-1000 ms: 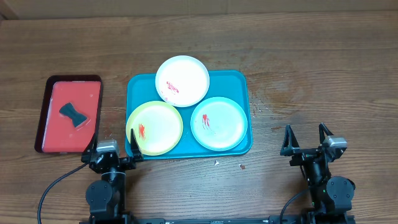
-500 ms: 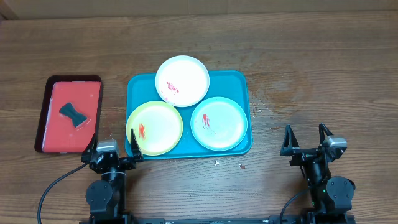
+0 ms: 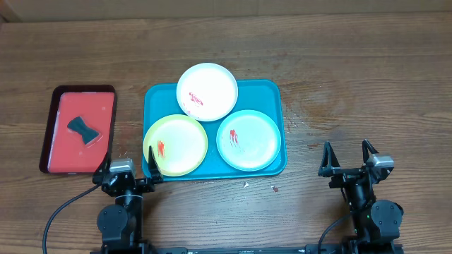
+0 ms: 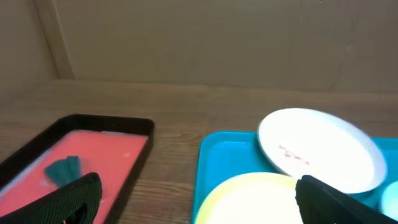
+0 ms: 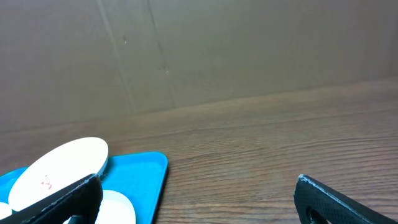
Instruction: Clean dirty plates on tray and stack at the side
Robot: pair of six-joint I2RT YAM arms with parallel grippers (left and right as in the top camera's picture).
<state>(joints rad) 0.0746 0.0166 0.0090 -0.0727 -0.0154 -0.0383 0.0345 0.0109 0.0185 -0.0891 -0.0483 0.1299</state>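
Observation:
The teal-blue tray (image 3: 263, 93) lies mid-table and holds three plates with red smears: a white plate (image 3: 207, 92) at the back, a yellow-green plate (image 3: 175, 144) front left, a light teal plate (image 3: 248, 140) front right. My left gripper (image 3: 128, 169) is open and empty at the table's front edge, just left of the tray; its wrist view shows the yellow-green plate (image 4: 249, 199), white plate (image 4: 320, 149) and tray (image 4: 227, 155). My right gripper (image 3: 347, 159) is open and empty at the front right, apart from the tray (image 5: 140, 177).
A smaller red tray with a dark rim (image 3: 51, 127) lies at the left and holds a dark teal sponge (image 3: 83, 130); both show in the left wrist view, the tray (image 4: 112, 121) and the sponge (image 4: 63, 169). Small crumbs (image 3: 274, 188) lie on the wood in front of the teal tray.

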